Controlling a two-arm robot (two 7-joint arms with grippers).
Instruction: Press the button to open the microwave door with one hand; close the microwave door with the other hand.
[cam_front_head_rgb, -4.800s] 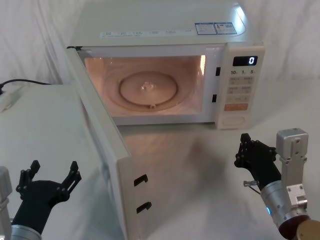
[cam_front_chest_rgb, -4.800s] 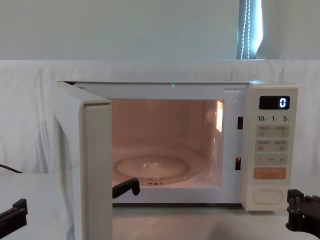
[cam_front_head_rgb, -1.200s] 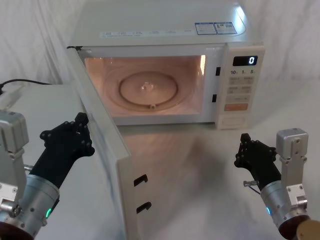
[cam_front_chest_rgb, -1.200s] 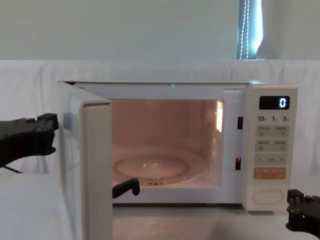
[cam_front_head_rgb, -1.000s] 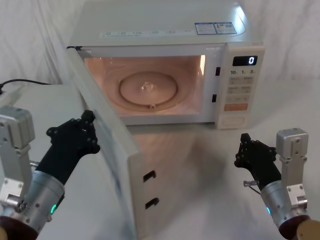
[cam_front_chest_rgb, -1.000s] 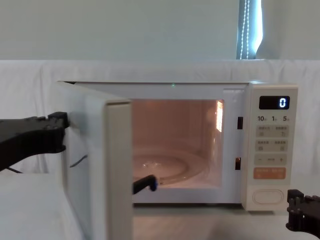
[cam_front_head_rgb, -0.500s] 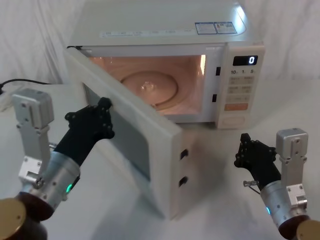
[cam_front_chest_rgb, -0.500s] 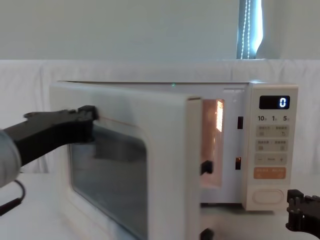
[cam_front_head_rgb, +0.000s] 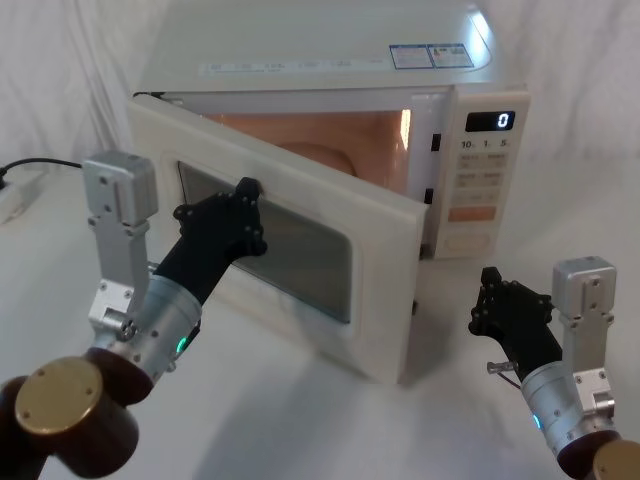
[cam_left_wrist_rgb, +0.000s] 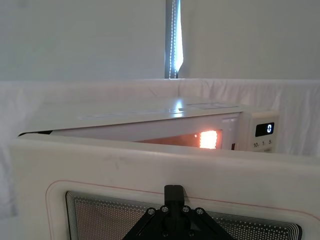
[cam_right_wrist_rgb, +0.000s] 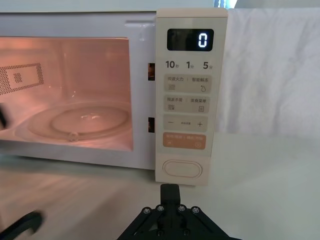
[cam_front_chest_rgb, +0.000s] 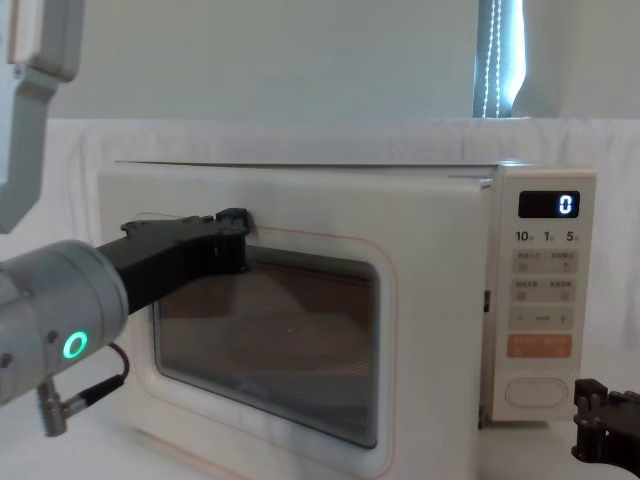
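The cream microwave (cam_front_head_rgb: 300, 45) stands at the back of the table, its cavity lit orange. Its microwave door (cam_front_head_rgb: 385, 300) hangs partly open, with a narrow gap left on the latch side. My left gripper (cam_front_head_rgb: 248, 189) is shut, its tip pressed against the door's outer face (cam_front_chest_rgb: 400, 300) near the middle of the dark window's top edge. My right gripper (cam_front_head_rgb: 490, 276) is shut and hovers low in front of the control panel, apart from the button (cam_right_wrist_rgb: 183, 168), which sits at the panel's bottom (cam_front_head_rgb: 468, 242).
The display (cam_front_head_rgb: 491, 121) shows a white 0. A black cable (cam_front_head_rgb: 40, 163) runs along the table's far left. White cloth covers the table and the backdrop. Open table lies between the door's free edge and my right arm.
The door has swung further toward the microwave's front, pushed by my left gripper, which moved forward and to the right. My right arm has not moved.
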